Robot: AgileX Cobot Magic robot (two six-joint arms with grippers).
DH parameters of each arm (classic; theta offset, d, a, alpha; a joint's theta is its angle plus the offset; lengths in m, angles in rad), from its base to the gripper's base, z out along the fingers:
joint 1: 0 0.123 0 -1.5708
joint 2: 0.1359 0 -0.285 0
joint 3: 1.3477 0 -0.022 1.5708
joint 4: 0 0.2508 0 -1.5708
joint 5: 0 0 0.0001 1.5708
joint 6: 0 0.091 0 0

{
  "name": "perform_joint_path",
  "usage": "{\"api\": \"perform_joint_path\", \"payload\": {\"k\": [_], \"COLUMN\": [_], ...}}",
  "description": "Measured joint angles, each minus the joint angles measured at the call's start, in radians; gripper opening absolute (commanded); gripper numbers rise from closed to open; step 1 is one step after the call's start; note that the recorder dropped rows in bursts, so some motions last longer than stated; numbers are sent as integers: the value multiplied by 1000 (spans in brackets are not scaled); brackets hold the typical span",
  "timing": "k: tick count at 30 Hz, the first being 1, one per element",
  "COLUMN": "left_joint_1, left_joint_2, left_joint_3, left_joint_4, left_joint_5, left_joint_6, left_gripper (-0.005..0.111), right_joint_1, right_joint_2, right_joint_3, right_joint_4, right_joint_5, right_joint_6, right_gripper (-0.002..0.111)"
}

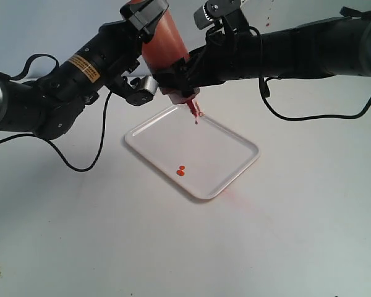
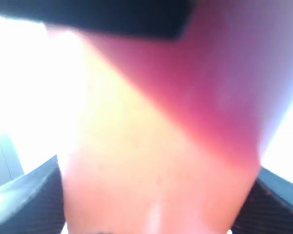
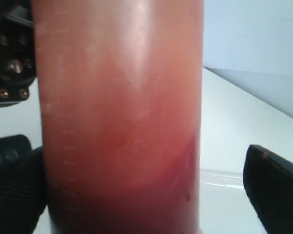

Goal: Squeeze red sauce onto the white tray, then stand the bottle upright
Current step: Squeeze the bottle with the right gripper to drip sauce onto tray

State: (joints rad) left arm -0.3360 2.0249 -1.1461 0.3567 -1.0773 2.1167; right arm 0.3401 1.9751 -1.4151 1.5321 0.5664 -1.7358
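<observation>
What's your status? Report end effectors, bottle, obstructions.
Left end effector clamped on the bottle, inverted over the white tray. Right end effector open, straddling it. Two red sauce blobs on tray. No obstruction seen.

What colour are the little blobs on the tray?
Red-orange blobs, sitting on the white tray. The exterior view shows them best.
</observation>
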Motion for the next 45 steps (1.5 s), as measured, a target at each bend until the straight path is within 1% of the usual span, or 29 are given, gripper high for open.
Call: {"api": "perform_joint_path", "payload": {"k": [5, 12, 23, 25, 27, 28, 30, 31, 32, 35, 37, 45], "left_joint_1": [0, 0, 0, 0, 0, 0, 0, 0, 0, 0, 0, 0], "left_joint_2": [0, 0, 0, 0, 0, 0, 0, 0, 0, 0, 0, 0], "left_joint_3": [0, 0, 0, 0, 0, 0, 0, 0, 0, 0, 0, 0], "left_joint_4": [38, 75, 95, 97, 97, 99, 99, 99, 99, 99, 99, 97], "left_joint_5": [0, 61, 63, 63, 63, 63, 63, 67, 67, 69, 71, 73], "left_joint_6": [0, -4, -4, -4, -4, -4, -4, -4, -4, -4, -4, -4], "left_gripper": [0, 0, 0, 0, 0, 0, 0, 0, 0, 0, 0, 0], "right_joint_1": [3, 4, 15, 21, 30, 34, 44, 48, 50, 56, 59, 61], "right_joint_2": [0, 3, 16, 27, 35, 39, 47, 50, 51, 52, 52, 52], "right_joint_3": [0, 0, 0, 0, 0, 0, 0, 0, 0, 0, 0, 0], "right_joint_4": [-9, -12, -12, -12, -12, -12, -12, -10, -6, -4, -4, -4], "right_joint_5": [-58, -52, -35, -35, -35, -35, -41, -46, -61, -87, -99, -108], "right_joint_6": [-15, -41, -38, -38, -37, -37, -38, -38, -38, -38, -38, -40], "right_gripper": [91, 89, 85, 80, 71, 63, 52, 43, 36, 11, 0, 0]}}
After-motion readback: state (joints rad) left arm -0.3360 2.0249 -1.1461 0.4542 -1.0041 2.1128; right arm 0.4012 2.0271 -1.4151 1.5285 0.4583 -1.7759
